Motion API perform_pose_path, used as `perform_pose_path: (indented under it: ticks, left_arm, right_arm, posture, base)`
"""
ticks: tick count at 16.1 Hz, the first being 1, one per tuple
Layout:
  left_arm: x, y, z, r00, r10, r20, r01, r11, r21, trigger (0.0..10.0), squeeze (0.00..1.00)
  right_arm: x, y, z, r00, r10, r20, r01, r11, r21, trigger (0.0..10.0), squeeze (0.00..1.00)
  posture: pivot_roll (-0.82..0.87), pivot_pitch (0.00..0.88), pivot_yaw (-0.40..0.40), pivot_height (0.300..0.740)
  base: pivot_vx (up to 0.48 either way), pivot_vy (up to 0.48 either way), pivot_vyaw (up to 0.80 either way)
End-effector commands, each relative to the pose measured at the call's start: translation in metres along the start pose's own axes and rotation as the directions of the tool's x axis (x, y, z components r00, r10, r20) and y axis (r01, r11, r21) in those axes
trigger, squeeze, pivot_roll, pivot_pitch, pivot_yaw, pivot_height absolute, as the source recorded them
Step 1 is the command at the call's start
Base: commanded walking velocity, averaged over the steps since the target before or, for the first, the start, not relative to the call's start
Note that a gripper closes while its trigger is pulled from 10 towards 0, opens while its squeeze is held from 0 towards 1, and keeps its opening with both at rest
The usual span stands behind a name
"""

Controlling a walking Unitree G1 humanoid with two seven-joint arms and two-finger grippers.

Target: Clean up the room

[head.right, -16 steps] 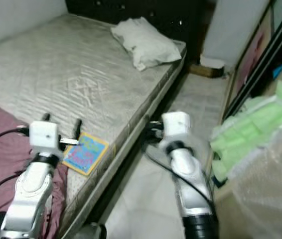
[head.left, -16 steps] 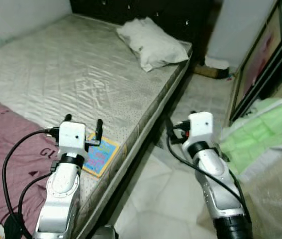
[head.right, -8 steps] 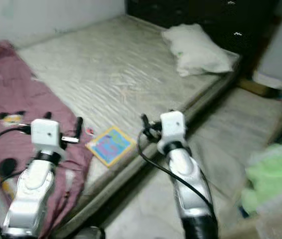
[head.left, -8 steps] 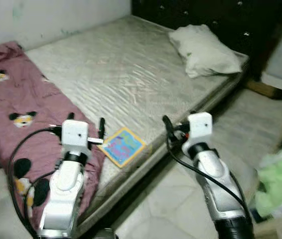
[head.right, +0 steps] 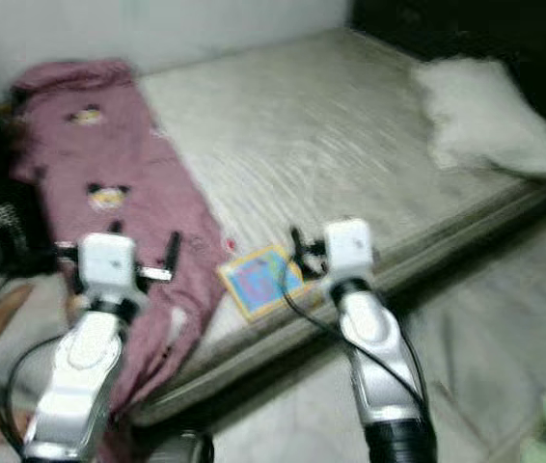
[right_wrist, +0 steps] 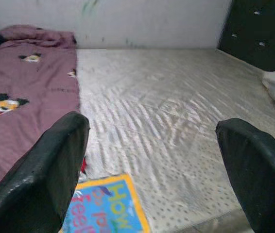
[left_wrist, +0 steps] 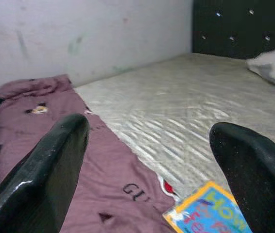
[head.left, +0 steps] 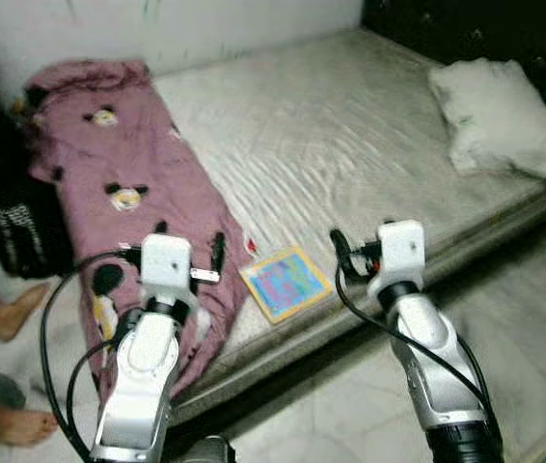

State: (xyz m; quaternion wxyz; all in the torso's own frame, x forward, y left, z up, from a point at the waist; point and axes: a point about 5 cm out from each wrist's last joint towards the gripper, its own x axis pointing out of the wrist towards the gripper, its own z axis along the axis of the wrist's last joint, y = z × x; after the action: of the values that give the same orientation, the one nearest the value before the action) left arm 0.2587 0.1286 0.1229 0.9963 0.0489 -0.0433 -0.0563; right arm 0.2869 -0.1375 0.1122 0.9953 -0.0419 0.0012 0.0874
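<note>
Both the left gripper [head.left: 189, 253] and right gripper [head.left: 357, 253] hovered released over the bed [head.left: 350, 125] edge; the book [head.left: 286, 283] lay near that edge beside the blanket [head.left: 128, 183], so a clumsy nudge might tip it floorward.

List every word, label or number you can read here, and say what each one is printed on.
"How" on the colourful book cover lying on the mattress; below it "feel", possibly cut off.
"GU" on the maroon blanket; the rest is hidden.
The book's smaller print is too blurred to read.
</note>
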Motion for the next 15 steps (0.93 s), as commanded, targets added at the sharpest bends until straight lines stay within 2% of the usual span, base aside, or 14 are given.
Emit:
perform_pose_path:
  ticks: [1, 12, 15]
  left_arm:
    - [0.002, 0.007, -0.002, 1.0, 0.011, -0.007, -0.011, 1.0, 0.017, 10.0, 0.0]
    - [0.012, 0.007, -0.001, 1.0, -0.029, 0.01, 0.029, 1.0, 0.008, 10.0, 0.0]
    - [0.01, 0.009, -0.004, 1.0, -0.023, 0.001, 0.023, 1.0, 0.002, 10.0, 0.0]
  right_arm:
    - [0.003, 0.01, 0.003, 0.999, 0.028, 0.018, -0.028, 1.0, 0.01, 10.0, 0.0]
    - [0.014, 0.015, 0.005, 0.997, 0.03, 0.066, -0.032, 0.999, 0.03, 10.0, 0.0]
    - [0.013, 0.011, 0.003, 0.998, -0.005, 0.065, 0.001, 0.999, 0.052, 10.0, 0.0]
  posture:
    - [0.02, 0.01, -0.022, 0.74]
    - [0.02, 0.0, 0.001, 0.74]
    - [0.02, 0.0, 0.003, 0.74]
  base:
    - [0.0, 0.0, 0.8]
    - [0.0, 0.0, 0.8]
    - [0.0, 0.0, 0.0]
